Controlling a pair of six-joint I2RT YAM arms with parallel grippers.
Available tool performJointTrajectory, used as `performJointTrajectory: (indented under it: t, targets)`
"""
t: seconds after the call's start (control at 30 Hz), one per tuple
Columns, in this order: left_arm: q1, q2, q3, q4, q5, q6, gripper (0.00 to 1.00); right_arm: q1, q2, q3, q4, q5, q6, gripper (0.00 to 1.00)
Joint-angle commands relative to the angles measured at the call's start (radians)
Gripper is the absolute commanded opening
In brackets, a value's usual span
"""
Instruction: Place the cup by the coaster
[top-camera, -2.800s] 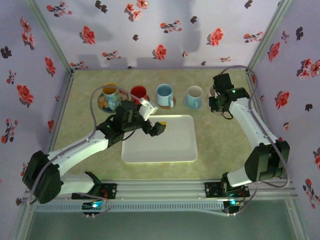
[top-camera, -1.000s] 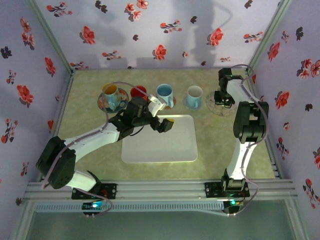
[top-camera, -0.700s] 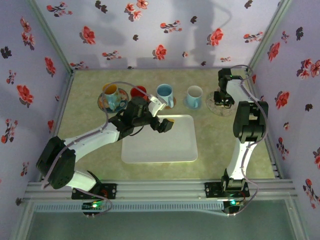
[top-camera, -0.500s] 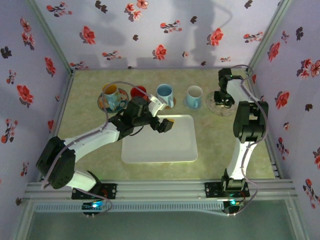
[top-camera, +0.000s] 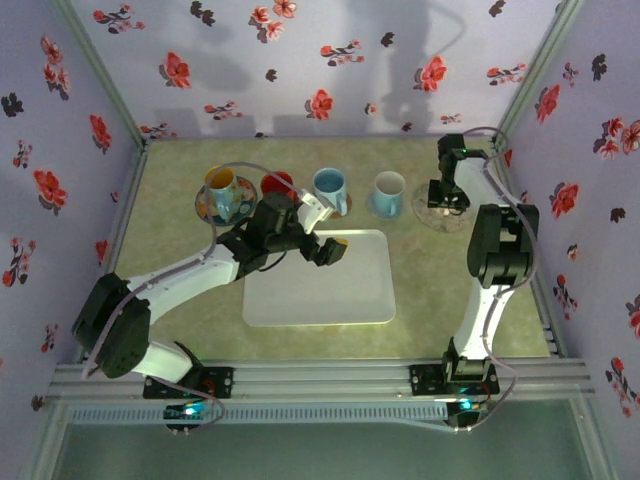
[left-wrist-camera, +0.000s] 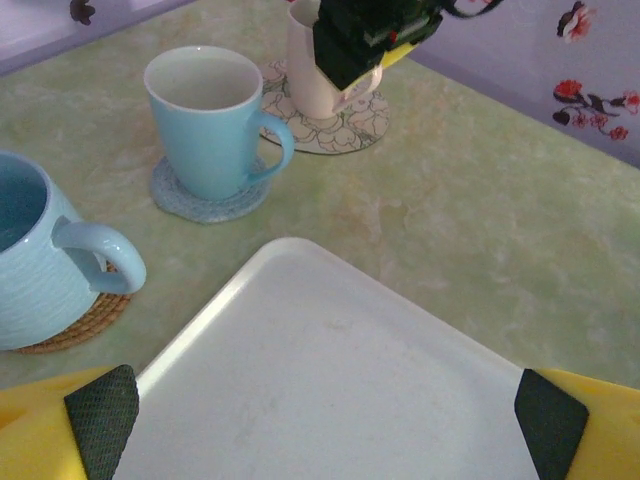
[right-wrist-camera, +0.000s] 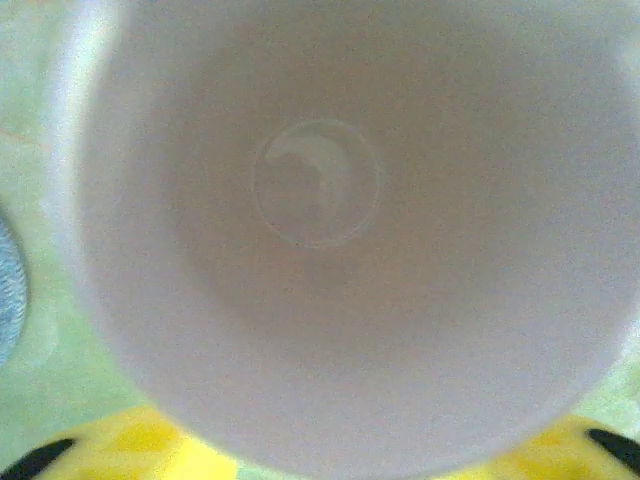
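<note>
The cup (left-wrist-camera: 305, 70) stands upright on the floral coaster (left-wrist-camera: 300, 130) at the far right end of the row, with the right gripper (top-camera: 447, 200) directly over it. Its wrist camera looks straight down into the empty inside. In the left wrist view the gripper's black body hides the cup's rim, so I cannot tell whether the jaws clasp it or stand free of it. An approach from above makes sense here: the blue cup (left-wrist-camera: 210, 130) sits close by on its own mat (left-wrist-camera: 205, 200), and coming in from the top keeps clear of it. The left gripper (left-wrist-camera: 322, 430) hangs spread wide over the tray (left-wrist-camera: 330, 350), holding nothing — parked out of the way, I judge. The placing looks nearly done.
</note>
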Motion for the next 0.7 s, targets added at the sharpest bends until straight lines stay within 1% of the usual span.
performJointTrajectory:
  t: [0.0,0.2,0.3,0.37,0.47,0.67]
  targets:
    - [-0.006,-0.048,0.037,-0.034,-0.035,0.066,1.0,-0.007,-0.092,-0.009,-0.022,-0.006,0.014,0.59]
    - [-0.006,-0.098,0.052,-0.073,-0.075,0.104,1.0,-0.006,-0.213,-0.064,0.002,-0.012,0.024,0.82]
    - [-0.005,-0.118,0.062,-0.053,-0.11,0.109,1.0,-0.005,-0.295,-0.1,0.035,-0.024,0.034,0.94]
    - [-0.005,-0.121,0.073,-0.024,-0.15,0.111,1.0,-0.005,-0.346,-0.121,0.058,-0.043,0.039,0.99]
    - [-0.005,-0.125,0.091,0.029,-0.189,0.123,1.0,-0.005,-0.432,-0.16,0.096,-0.069,0.041,1.0]
    - [-0.004,-0.165,0.13,0.048,-0.244,0.145,1.0,-0.001,-0.611,-0.237,0.166,-0.119,0.013,1.0]
